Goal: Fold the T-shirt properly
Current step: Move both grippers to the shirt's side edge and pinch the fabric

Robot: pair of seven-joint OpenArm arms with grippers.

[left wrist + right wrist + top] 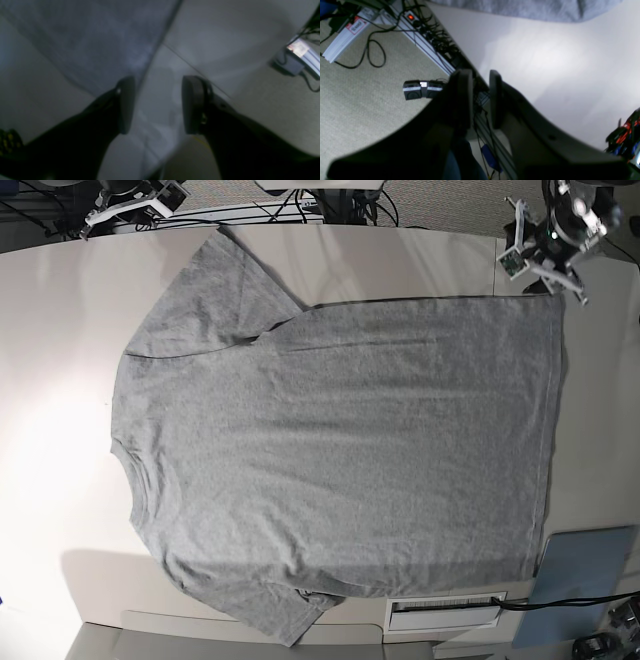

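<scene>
Base view, from the left: we see the right gripper (135,205) at about 11 o'clock, past the table's (50,430) far edge and just off the T-shirt's (340,450) upper sleeve. The T-shirt lies flat, plain side up, across the middle of the table, collar toward 9 o'clock, hem toward 3 o'clock, one sleeve pointing to 11 and the other hanging at the near edge around 6. At 1 o'clock the left gripper (550,255) hovers by the hem's far corner. At 4 o'clock a blue-grey panel (585,570) lies just beside the hem's near corner.

In the right wrist view we find the right gripper's (481,97) jaws partly apart with nothing between them, over the table edge; the shirt (525,8) shows only at 12 o'clock.

In the left wrist view the left gripper (156,105) has its jaws about half open, holding nothing, the shirt's edge (100,45) running beneath toward 11 o'clock.
</scene>
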